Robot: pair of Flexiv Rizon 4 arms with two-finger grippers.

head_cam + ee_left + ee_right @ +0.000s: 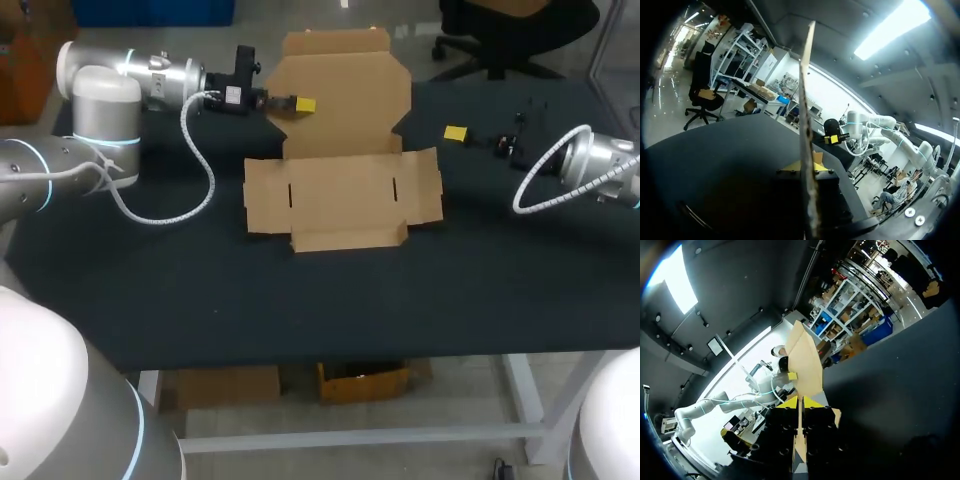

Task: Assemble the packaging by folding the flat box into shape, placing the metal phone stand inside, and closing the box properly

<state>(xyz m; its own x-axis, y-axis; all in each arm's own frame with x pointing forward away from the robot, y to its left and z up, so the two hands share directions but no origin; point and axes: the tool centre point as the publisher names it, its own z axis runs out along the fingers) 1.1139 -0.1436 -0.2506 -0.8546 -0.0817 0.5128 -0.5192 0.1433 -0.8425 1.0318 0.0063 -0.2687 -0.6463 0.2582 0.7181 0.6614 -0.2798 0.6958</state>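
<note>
The flat brown cardboard box (345,185) is held up unfolded over the middle of the black table. My left gripper (303,104) is shut on the left edge of its far panel. In the left wrist view that panel (806,90) runs edge-on between the fingers of the left gripper (807,165). My right gripper (456,133) lies just off the box's right side, tips a short way from the edge. In the right wrist view its yellow tips (801,401) stand pressed close together, pointing at the cardboard (805,360) and the left gripper (791,376) beyond. No phone stand shows.
The left arm's white cable (195,170) loops over the table beside the box. Bare black tabletop (300,300) stretches from the box to the front edge. From the left wrist view the right gripper (831,139) shows past the cardboard.
</note>
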